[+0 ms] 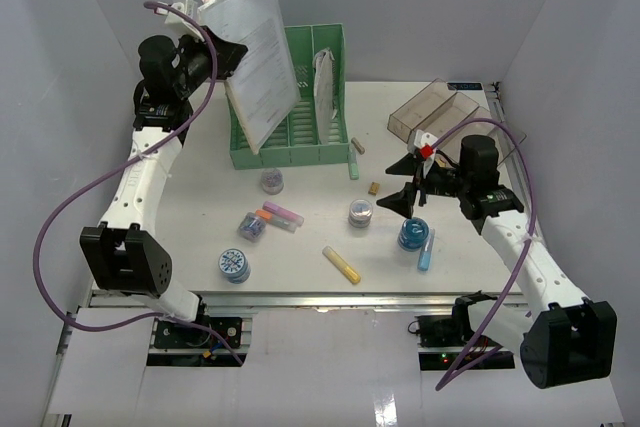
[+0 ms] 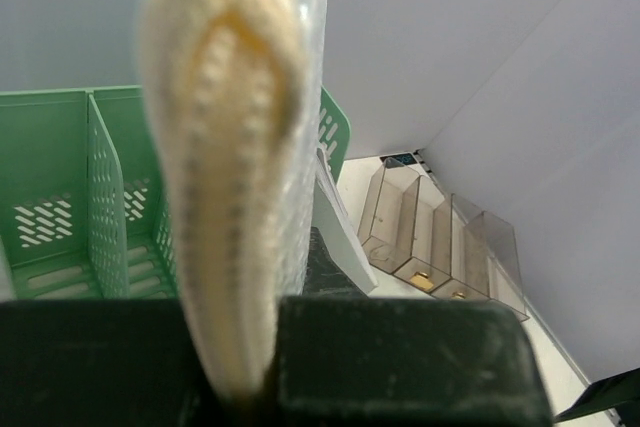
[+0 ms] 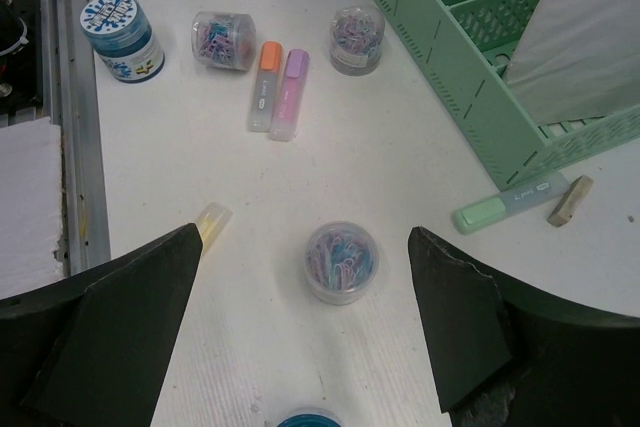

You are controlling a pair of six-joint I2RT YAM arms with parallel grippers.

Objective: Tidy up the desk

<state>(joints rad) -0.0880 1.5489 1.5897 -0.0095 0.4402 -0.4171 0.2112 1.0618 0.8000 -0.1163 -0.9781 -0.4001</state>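
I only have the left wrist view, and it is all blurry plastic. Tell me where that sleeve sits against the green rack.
Observer: In the top view, the left tool holds the document sleeve raised and tilted over the left end of the green rack.
Operator: Report the right arm.
Observer: The right tool is open well above the desk.
Operator: Say what is in front of it.
Observer: A jar of paper clips stands ahead of it, in line with the gap and untouched.
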